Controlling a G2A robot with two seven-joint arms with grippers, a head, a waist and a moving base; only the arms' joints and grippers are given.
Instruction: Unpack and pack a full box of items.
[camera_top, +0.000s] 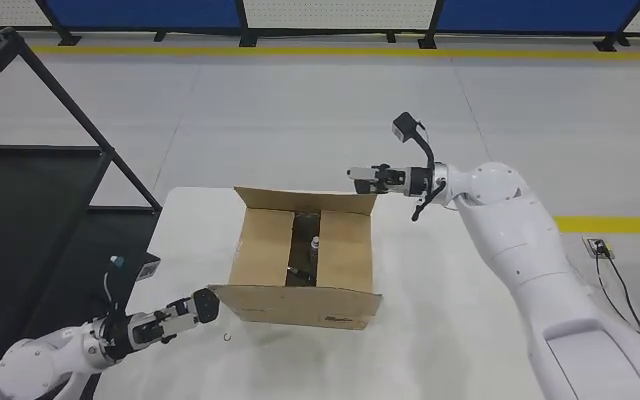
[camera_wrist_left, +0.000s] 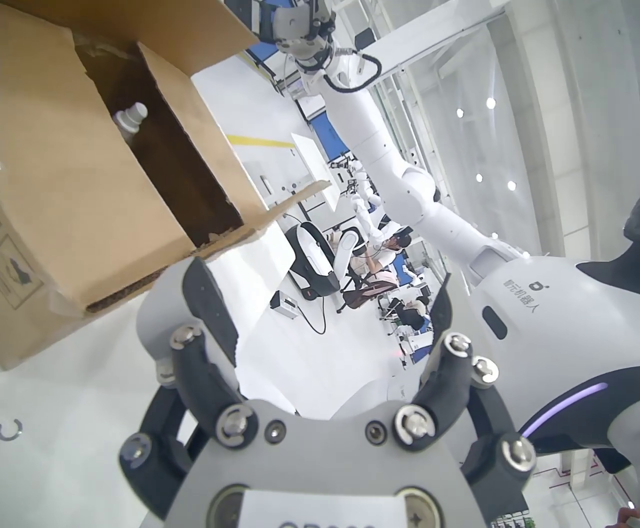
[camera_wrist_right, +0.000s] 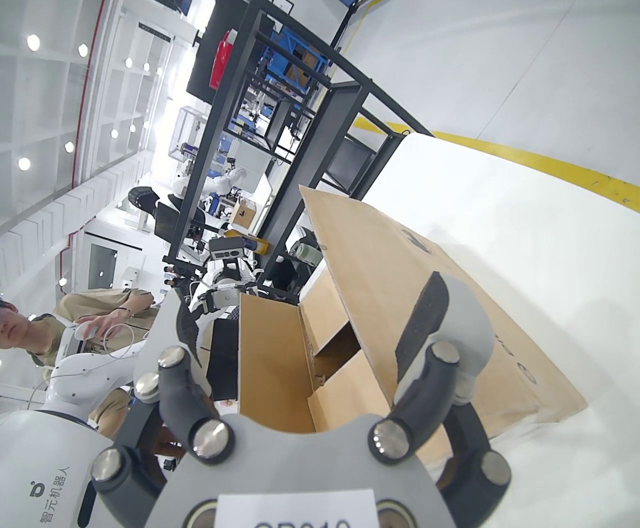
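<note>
An open cardboard box (camera_top: 345, 250) stands mid-table with its flaps spread. Inside it stands a bottle with a white cap (camera_top: 314, 245), beside some dark items I cannot make out. In the left wrist view the bottle (camera_wrist_left: 131, 116) shows in the gap between the box's (camera_wrist_left: 75, 200) inner flaps. My left gripper (camera_top: 207, 303) is low at the front flap's left corner, open and empty (camera_wrist_left: 325, 310). My right gripper (camera_top: 355, 178) hovers at the far flap's right corner. It is open (camera_wrist_right: 305, 325), with the edge of that flap (camera_wrist_right: 380, 260) running between its fingers.
A small metal C-ring (camera_top: 229, 335) lies on the white table (camera_top: 450, 300) in front of the box. My left wrist camera is above the table's left edge. A black frame (camera_top: 90, 140) rises beyond the left side. The table's right half is bare.
</note>
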